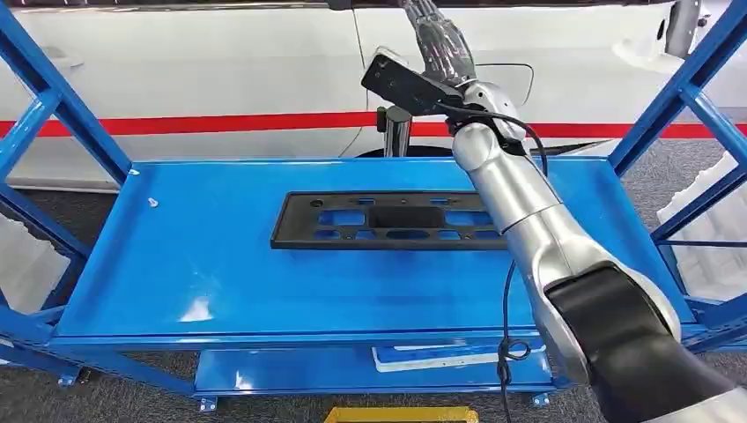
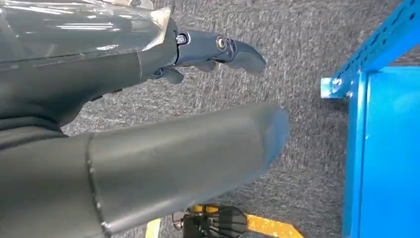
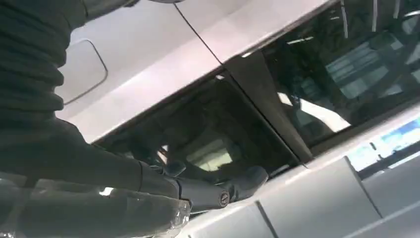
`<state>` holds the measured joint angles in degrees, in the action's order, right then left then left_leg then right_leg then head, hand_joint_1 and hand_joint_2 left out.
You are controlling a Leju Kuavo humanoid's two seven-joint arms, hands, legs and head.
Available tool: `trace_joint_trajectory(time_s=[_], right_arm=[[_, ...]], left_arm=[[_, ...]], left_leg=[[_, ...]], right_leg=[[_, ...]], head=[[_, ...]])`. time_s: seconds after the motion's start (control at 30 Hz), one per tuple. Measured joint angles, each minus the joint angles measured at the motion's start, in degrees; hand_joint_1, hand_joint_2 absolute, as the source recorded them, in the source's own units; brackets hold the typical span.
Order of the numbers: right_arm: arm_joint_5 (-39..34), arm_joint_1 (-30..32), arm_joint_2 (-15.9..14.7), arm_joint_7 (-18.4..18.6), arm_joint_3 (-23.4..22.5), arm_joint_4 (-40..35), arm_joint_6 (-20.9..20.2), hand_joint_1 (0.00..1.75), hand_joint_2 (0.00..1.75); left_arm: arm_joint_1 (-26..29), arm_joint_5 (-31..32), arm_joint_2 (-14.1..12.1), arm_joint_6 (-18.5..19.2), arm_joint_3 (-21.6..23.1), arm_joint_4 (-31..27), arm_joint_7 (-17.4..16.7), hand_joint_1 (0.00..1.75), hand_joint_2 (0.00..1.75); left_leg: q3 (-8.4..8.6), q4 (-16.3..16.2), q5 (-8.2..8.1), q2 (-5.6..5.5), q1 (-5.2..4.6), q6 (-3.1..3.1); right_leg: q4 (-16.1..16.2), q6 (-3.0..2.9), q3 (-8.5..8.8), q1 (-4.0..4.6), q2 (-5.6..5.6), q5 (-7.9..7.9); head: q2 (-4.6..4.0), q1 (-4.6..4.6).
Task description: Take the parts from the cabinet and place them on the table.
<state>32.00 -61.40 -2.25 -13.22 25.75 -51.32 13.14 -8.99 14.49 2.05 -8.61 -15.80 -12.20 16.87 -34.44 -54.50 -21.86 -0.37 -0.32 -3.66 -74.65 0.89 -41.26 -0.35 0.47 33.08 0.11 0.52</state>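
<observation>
A long black plastic part with several cut-outs lies flat on the blue cabinet shelf, slightly right of centre. My right arm reaches over the shelf's right half, and my right hand is raised well above and behind the part, fingers extended, holding nothing. In the right wrist view the right hand's fingers are stretched out in front of a car window. In the left wrist view my left hand hangs beside the cabinet over grey carpet, its fingers apart and empty.
Blue uprights and braces frame both ends of the cabinet. A white car stands close behind it, beyond a red barrier belt. A lower shelf holds a flat white item. A yellow object lies on the floor in front.
</observation>
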Motion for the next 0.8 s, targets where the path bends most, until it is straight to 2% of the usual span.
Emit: trace_joint_trajectory(time_s=[0.03, 0.07, 0.1, 0.13, 0.17, 0.2, 0.23, 0.27, 0.3, 0.57, 0.67, 0.8], right_arm=[[0.00, 0.08, 0.00, 0.00, 0.02, 0.20, 0.04, 0.00, 1.75], [0.02, 0.08, 0.00, -0.02, 0.02, 0.31, 0.15, 0.00, 1.75], [0.02, 0.02, 0.00, -0.09, 0.02, 0.35, 0.33, 0.00, 1.75], [0.02, -0.01, 0.00, -0.13, 0.02, 0.35, 0.46, 0.00, 1.75], [0.02, 0.07, -0.04, -0.15, 0.02, 0.44, 0.55, 0.00, 1.75], [0.07, 0.02, -0.04, -0.17, 0.04, 0.52, 0.66, 0.00, 1.75], [0.11, 0.16, -0.04, -0.22, 0.09, 0.52, 0.68, 0.00, 1.75], [0.13, 0.35, -0.09, -0.26, 0.11, 0.52, 0.72, 0.00, 1.75], [0.26, 0.44, -0.24, -0.28, 0.13, 0.57, 0.72, 0.00, 1.75], [1.16, 0.57, -0.39, 0.22, 0.35, -0.74, 1.01, 0.00, 1.75], [1.59, 0.59, -0.65, 0.83, 0.35, -2.23, 0.98, 0.00, 1.75], [1.75, 0.62, -1.18, 1.03, 0.37, -3.43, 0.48, 0.00, 1.75]], left_arm=[[0.07, 0.09, 0.13, 0.02, -0.02, 0.00, -0.07, 0.00, 0.00], [0.07, 0.29, 0.20, 0.00, 0.00, 0.00, -0.09, 0.00, 0.00], [0.04, 0.50, 0.26, 0.00, 0.00, 0.00, -0.11, 0.00, 0.00], [0.01, 0.52, 0.28, 0.00, 0.00, 0.00, -0.11, 0.00, 0.00], [0.01, 0.57, 0.24, -0.02, 0.00, 0.00, -0.17, 0.00, 0.00], [-0.02, 0.59, 0.22, -0.09, 0.00, 0.00, -0.24, 0.00, 0.00], [0.00, 0.59, 0.22, -0.15, 0.00, 0.00, -0.24, 0.00, 0.00], [0.10, 0.59, 0.26, -0.24, 0.00, 0.02, -0.26, 0.00, 0.00], [0.12, 0.59, 0.31, -0.33, 0.00, 0.02, -0.26, 0.00, 0.00], [0.09, 1.09, 0.35, -0.66, 0.00, 0.02, -0.15, 0.00, 0.00], [0.09, 1.44, 0.54, -0.70, 0.00, 0.02, -0.15, 0.00, 0.00], [0.10, 1.66, 0.79, -0.85, 0.00, 0.02, -0.15, 0.00, 0.00]], left_leg=[[0.24, -0.05, -0.24, -0.14, 0.00, 0.13], [0.51, -0.15, -0.54, -0.20, 0.03, 0.32], [0.83, -0.39, -0.93, -0.26, 0.14, 0.62], [1.05, -0.75, -1.37, -0.28, 0.25, 0.98], [1.14, -1.20, -1.80, -0.31, 0.16, 1.44], [0.85, -1.43, -2.04, -0.36, 0.10, 1.75], [0.50, -1.52, -2.31, -0.26, -0.07, 2.06], [0.47, -1.78, -2.42, -0.21, -0.09, 2.09], [0.66, -1.76, -2.31, -0.13, -0.06, 1.32], [1.11, -1.01, -2.40, 0.17, 0.08, 1.15], [1.12, -0.98, -2.40, 0.20, 0.18, 1.27], [1.11, -0.95, -2.34, 0.20, 0.23, 2.16]], right_leg=[[1.45, 0.83, -0.16, -0.21, -0.01, -0.93], [5.11, 1.96, 0.94, -0.44, -0.04, -2.96], [10.67, 2.98, 3.03, -0.70, -0.09, -5.89], [16.01, 3.63, 5.10, -1.01, -0.18, -8.69], [18.08, 3.20, 5.49, -0.79, -0.39, -9.64], [18.25, 1.34, 5.39, -0.30, -0.54, -7.83], [18.09, 0.73, 6.17, -0.36, -0.46, -9.44], [18.25, 0.34, 6.28, -0.69, -0.45, -9.87], [18.21, 0.44, 6.15, -0.71, -0.37, -10.02], [18.17, 0.02, 6.18, -0.33, -0.04, -9.77], [18.17, -0.10, 6.18, -0.13, -0.05, -9.75], [18.16, -0.12, 6.19, -0.06, -0.06, -9.76]], head=[[0.00, 0.00], [0.00, 0.00], [0.00, 0.00], [0.00, 0.00], [0.00, -0.02], [0.00, 0.04], [0.00, -0.07], [0.00, -0.15], [0.00, -0.24], [0.00, -0.18], [0.00, -0.15], [0.00, -0.15]])
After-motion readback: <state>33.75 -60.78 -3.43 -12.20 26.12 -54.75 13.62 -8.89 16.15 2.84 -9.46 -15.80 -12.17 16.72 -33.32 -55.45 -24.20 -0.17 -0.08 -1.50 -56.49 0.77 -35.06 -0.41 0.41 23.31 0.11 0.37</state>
